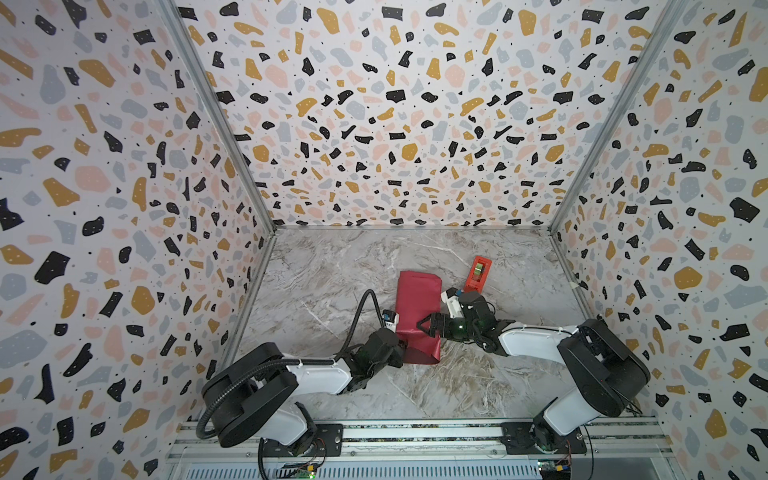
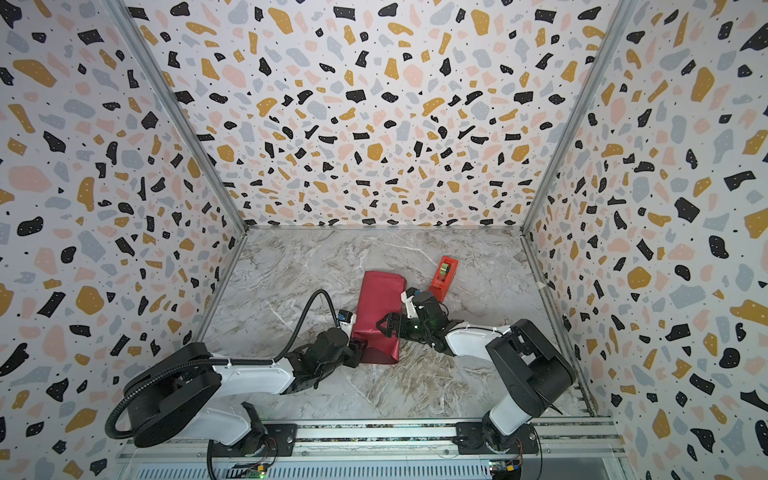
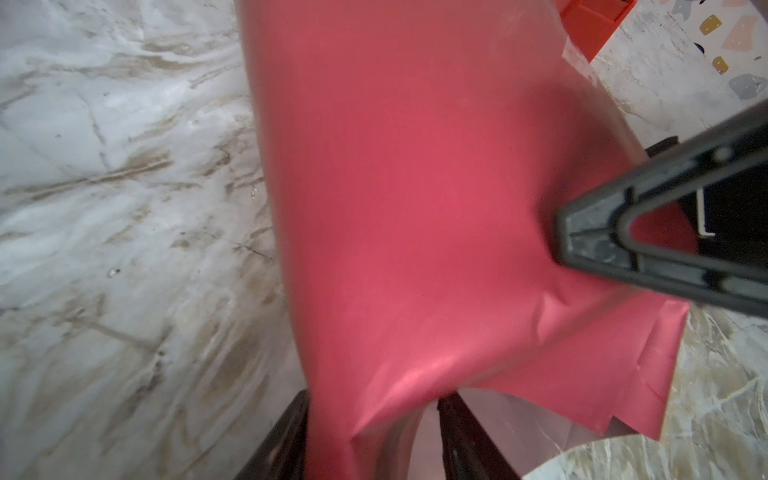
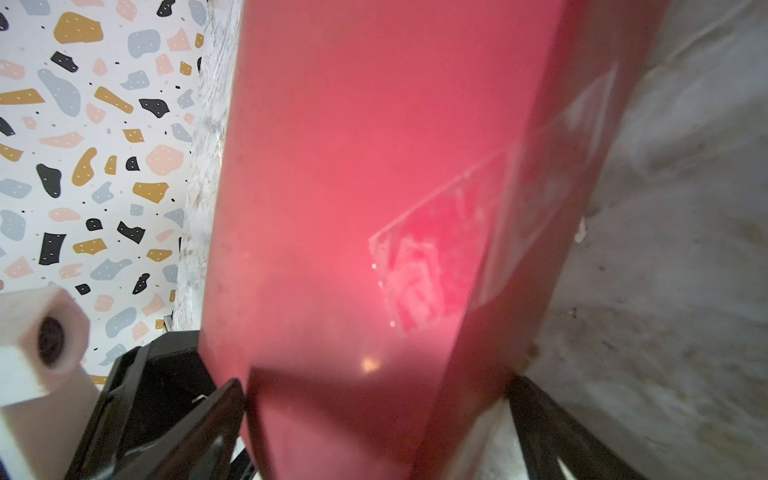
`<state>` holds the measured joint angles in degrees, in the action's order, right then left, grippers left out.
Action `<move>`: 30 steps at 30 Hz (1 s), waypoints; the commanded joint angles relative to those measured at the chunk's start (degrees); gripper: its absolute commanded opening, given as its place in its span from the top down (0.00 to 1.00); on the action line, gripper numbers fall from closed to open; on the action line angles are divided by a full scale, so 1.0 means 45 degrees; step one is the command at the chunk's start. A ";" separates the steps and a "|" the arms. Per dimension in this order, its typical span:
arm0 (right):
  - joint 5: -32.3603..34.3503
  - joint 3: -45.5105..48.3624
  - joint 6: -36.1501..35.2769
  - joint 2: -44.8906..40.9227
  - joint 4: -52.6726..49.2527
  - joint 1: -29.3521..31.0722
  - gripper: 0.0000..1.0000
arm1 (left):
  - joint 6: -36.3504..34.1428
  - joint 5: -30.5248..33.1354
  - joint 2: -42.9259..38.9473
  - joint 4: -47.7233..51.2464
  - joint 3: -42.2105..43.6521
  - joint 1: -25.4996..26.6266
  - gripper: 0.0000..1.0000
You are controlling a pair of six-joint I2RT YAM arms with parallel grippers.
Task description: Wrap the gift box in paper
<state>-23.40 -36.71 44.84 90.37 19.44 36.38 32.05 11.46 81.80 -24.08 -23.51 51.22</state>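
Paper [image 1: 417,303] lies bundled on marble table [image 1: 332,270] inside terrazzo walls [image 1: 374,104]; left gripper [image 3: 376,415] half-open astride its end, right gripper [image 1: 424,324] wide apart, pressing it.

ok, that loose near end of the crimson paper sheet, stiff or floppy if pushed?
Probably floppy: the crimson paper sheet ends in a hollow, unsupported loop. Likely creases easily; small wrinkles already show near its edge. Its sheen hints it could slip between pads.

Crimson paper [image 1: 417,309] wrapped into long bundle, flat on marble table [image 1: 332,270], near end gaping and curled, tape strip [image 4: 436,257] on side.
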 commanded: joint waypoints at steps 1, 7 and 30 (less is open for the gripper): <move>0.0140 -0.0123 -0.0331 0.0059 -0.0985 -0.0040 0.01 | -0.0385 0.0107 -0.0236 -0.0036 -0.0187 -0.0086 0.51; 0.0180 -0.0135 -0.0452 0.0075 -0.1088 -0.0093 0.01 | -0.0497 0.0059 0.0139 -0.0265 -0.0338 -0.0220 0.55; 0.0109 -0.0528 -0.0762 0.0050 -0.1533 -0.0172 0.01 | 0.0153 -0.0343 0.1264 -0.1037 -0.0471 -0.0210 0.72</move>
<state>-23.55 -37.89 43.07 90.37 17.15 35.83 31.55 10.79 86.72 -26.02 -24.27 50.41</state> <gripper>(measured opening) 0.990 0.284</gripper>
